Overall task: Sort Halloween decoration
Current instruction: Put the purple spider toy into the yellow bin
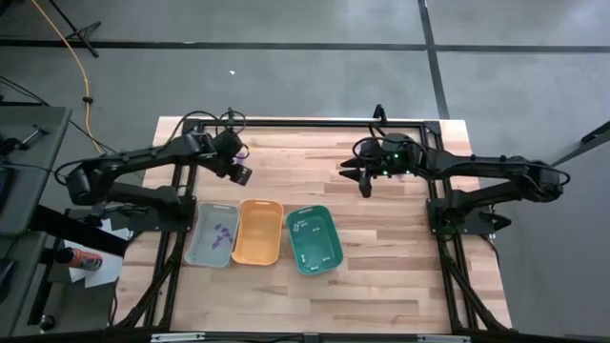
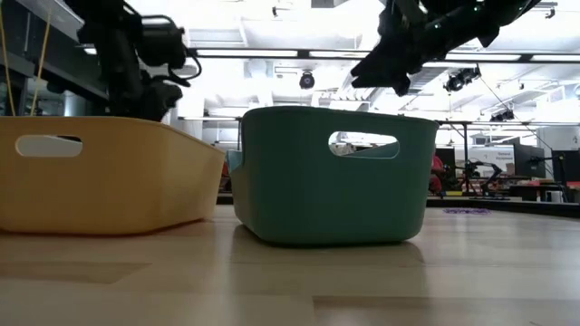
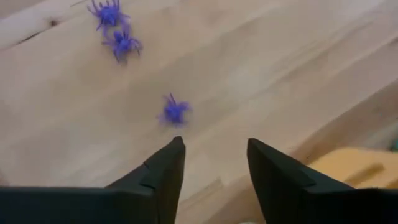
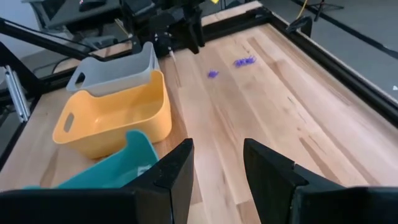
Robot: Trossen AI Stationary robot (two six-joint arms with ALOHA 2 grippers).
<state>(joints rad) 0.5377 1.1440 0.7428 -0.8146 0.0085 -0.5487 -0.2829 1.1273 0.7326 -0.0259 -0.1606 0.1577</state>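
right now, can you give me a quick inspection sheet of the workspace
surface: wooden table, pale planks, dry.
job's things: three purple spiders loose on the table; more purple pieces in the grey tray; small white pieces in the teal tray; orange tray looks empty.
clutter: nothing seen on the table.
grippers: left gripper above the table near the spiders, fingers open, holding nothing; right gripper raised over the table, fingers open, holding nothing.
cables: black cable looped on the left arm; yellow cable on the floor.
surroundings: grey floor; desk beside the table; room behind.
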